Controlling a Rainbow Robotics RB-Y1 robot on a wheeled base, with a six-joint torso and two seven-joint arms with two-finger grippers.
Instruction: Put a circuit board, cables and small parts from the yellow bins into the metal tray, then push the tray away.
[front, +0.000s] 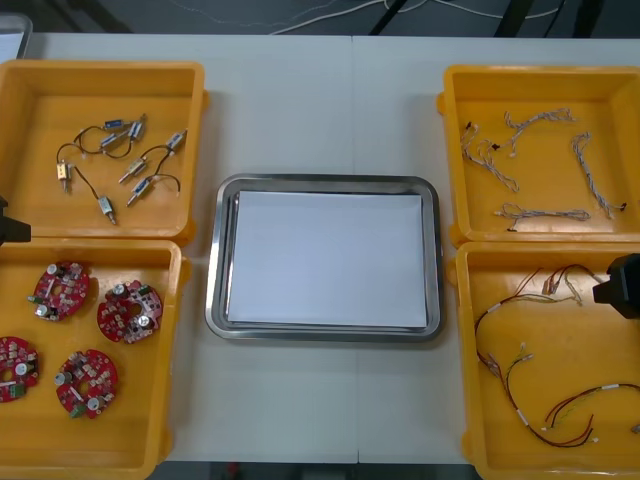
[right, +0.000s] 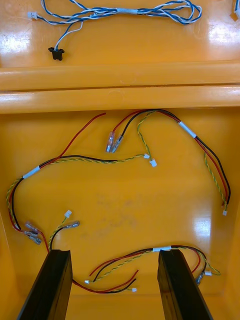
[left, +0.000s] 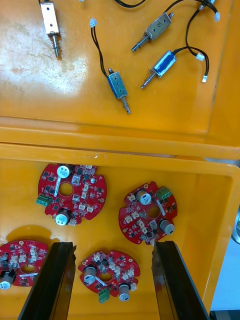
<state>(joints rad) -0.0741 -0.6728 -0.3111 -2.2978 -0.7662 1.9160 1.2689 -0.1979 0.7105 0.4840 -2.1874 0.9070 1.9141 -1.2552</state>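
While the metal tray (front: 214, 270) sits white-lined between the yellow bins (front: 40, 110) on the counter (front: 320, 110), the left jaws hang open over 4 red circuit boards (left: 107, 272) and the right jaws hang open over red and yellow cables (right: 186, 129).

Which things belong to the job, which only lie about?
Job: yellow bins, shiny metal tray, round red circuit boards, twisted blue and white cables, red and yellow cables, small metal parts, left gripper, right gripper, open over bins.
Lying about: pale cords on floor.
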